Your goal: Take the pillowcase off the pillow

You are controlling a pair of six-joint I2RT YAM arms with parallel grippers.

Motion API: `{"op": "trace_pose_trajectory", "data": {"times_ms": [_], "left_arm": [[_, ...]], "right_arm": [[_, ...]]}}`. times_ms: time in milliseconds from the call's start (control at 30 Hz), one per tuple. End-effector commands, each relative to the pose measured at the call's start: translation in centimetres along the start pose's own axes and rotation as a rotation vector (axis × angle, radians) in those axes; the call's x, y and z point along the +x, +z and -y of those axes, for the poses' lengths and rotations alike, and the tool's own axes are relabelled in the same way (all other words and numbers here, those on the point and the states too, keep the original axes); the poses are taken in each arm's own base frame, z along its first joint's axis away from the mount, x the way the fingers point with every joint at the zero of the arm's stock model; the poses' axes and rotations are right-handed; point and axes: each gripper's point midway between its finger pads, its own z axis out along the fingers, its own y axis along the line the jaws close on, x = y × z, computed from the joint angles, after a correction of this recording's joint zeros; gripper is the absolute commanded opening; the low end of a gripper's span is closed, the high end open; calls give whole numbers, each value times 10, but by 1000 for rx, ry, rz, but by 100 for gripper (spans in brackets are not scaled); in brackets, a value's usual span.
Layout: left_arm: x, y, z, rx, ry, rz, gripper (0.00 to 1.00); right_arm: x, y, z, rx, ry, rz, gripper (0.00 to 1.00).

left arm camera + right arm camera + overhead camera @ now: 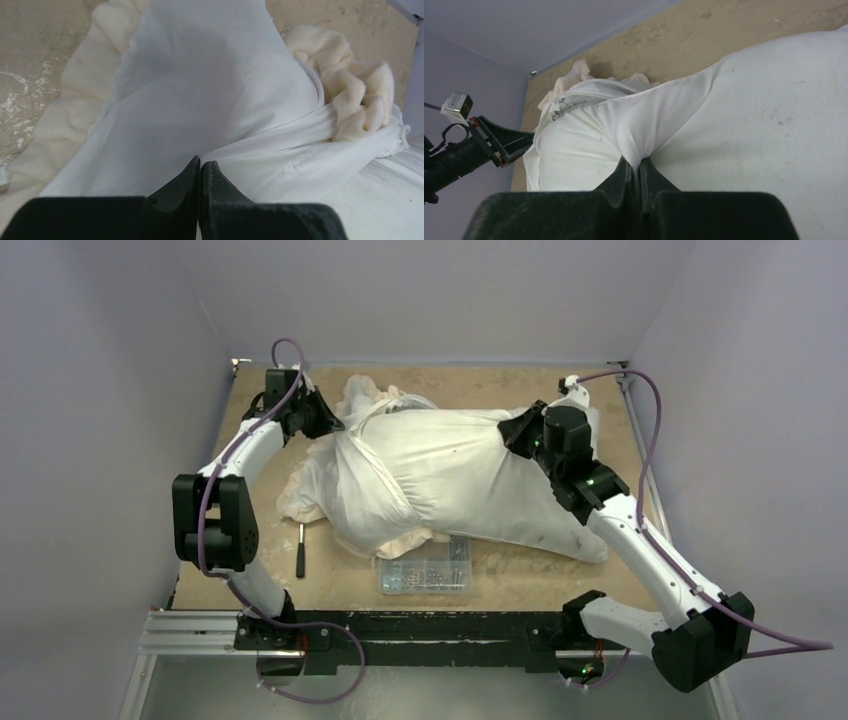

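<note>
The left gripper (pixel 201 167) is seen closed, its fingers pressed together on a fold of the pillowcase (pixel 200 90). The white cloth is spread ahead of the tips, and the cream frill (pixel 360 95) is bunched ahead and to their right. Between the two grippers the pillow (pixel 470 485) is laid, its left end wrapped in the pillowcase. The right gripper (pixel 640 167) is clamped on a pinch of the pillow's cloth, drawn into a peak at its tips.

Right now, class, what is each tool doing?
Left tool: closed, pinching the thin cream-white frilled fabric pillowcase.
Right tool: closed on a raised fold, apparently of the pillow's own cloth.
</note>
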Motion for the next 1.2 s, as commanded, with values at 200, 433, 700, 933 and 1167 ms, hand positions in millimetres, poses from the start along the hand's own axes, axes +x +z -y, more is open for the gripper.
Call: {"op": "trace_pose_trajectory", "data": {"times_ms": [200, 433, 700, 933, 1167], "left_arm": [[-43, 12, -99, -293, -80, 110, 0], [-66, 20, -97, -260, -98, 122, 0], [-58, 16, -55, -134, -43, 86, 32], [-65, -45, -35, -200, 47, 160, 56], [-29, -101, -3, -232, 152, 164, 60]], "right_arm": [[-130, -58, 5, 91, 141, 471, 0], [-141, -64, -9, 37, 52, 488, 0], [-99, -7, -50, -153, -209, 279, 41], [-14, 30, -86, -188, -304, 51, 76], [76, 41, -123, -197, -344, -133, 99]]}}
